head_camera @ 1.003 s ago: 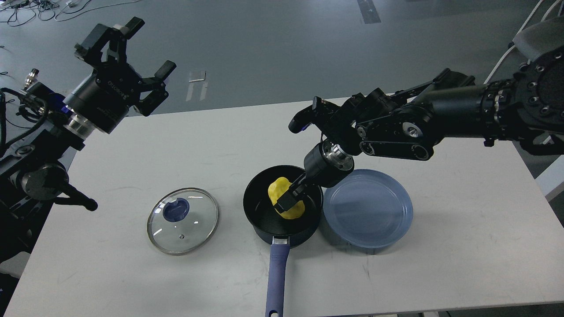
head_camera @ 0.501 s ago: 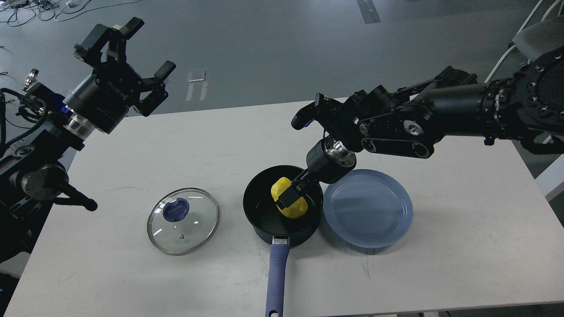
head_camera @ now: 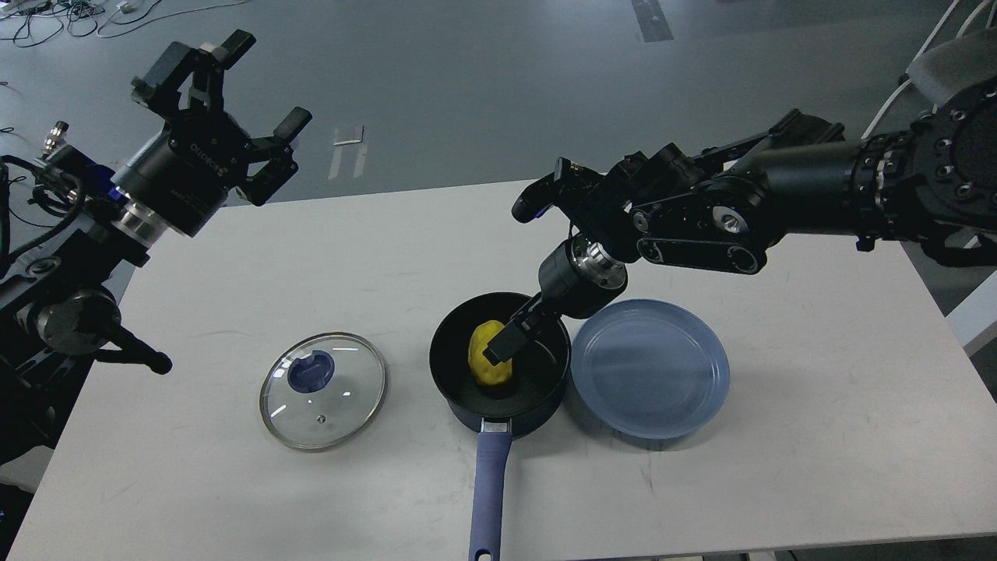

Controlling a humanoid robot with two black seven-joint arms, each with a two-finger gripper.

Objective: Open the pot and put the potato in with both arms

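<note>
Since a second ago the bright yellow lumpy potato (head_camera: 489,361) has settled deeper in the dark navy round saucepan (head_camera: 499,360), right gripper (head_camera: 505,343) jaws now open, having released it, left gripper (head_camera: 222,101) jaws spread empty; looks light, firm, grip across its narrow middle.

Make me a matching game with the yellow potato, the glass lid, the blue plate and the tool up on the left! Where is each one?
Things:
1. potato
2. glass lid
3. blue plate
4. left tool

Places:
A. flat on the table, left of the pot
B. raised in the air, fingers spread, holding nothing
C. inside the pot
D. on the table, right beside the pot

Pairs: 1-C, 2-A, 3-D, 4-B
</note>
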